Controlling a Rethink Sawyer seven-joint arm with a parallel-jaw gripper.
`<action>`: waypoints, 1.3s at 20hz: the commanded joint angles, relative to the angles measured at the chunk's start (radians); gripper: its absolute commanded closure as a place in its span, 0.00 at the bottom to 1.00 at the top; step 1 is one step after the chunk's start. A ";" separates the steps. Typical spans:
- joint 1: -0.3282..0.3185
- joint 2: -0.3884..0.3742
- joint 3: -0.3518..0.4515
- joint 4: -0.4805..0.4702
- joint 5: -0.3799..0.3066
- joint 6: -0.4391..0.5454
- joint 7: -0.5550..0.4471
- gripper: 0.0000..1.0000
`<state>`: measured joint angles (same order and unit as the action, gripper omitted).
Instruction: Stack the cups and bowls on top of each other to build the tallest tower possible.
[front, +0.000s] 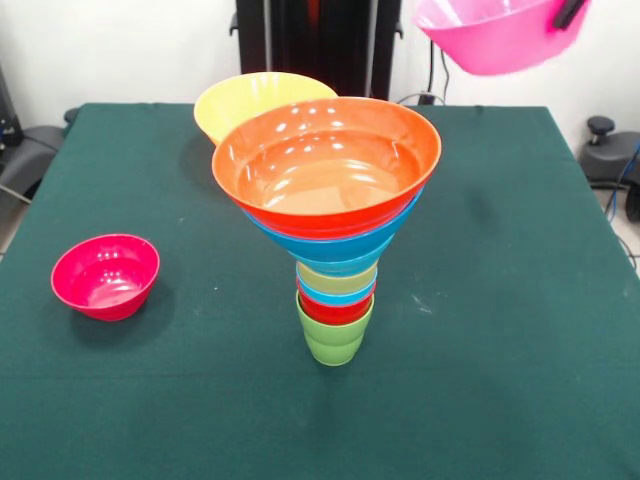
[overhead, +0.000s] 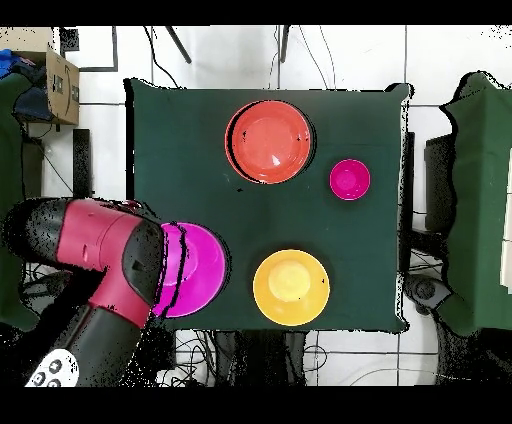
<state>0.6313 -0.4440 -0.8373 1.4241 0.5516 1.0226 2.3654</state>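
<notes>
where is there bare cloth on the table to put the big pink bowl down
Bare cloth lies in front of the tower, between the tower and the small magenta bowl, and along the table edge opposite that bowl. It is crowded behind the tower, where the yellow-orange bowl sits close.

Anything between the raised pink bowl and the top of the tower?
Nothing visible. The large glossy pink plastic bowl hangs off to one side above the table; the wide red-orange bowl topping the tower is open and uncovered.
</notes>
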 joint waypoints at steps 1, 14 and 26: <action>-0.055 0.010 -0.003 -0.180 -0.104 0.230 0.162 1.00; -0.125 0.055 -0.080 -0.374 -0.182 0.310 0.109 1.00; -0.198 0.053 -0.102 -0.512 -0.238 0.403 0.027 1.00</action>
<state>0.4811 -0.4451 -0.9912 1.0221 0.4082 1.2735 2.3654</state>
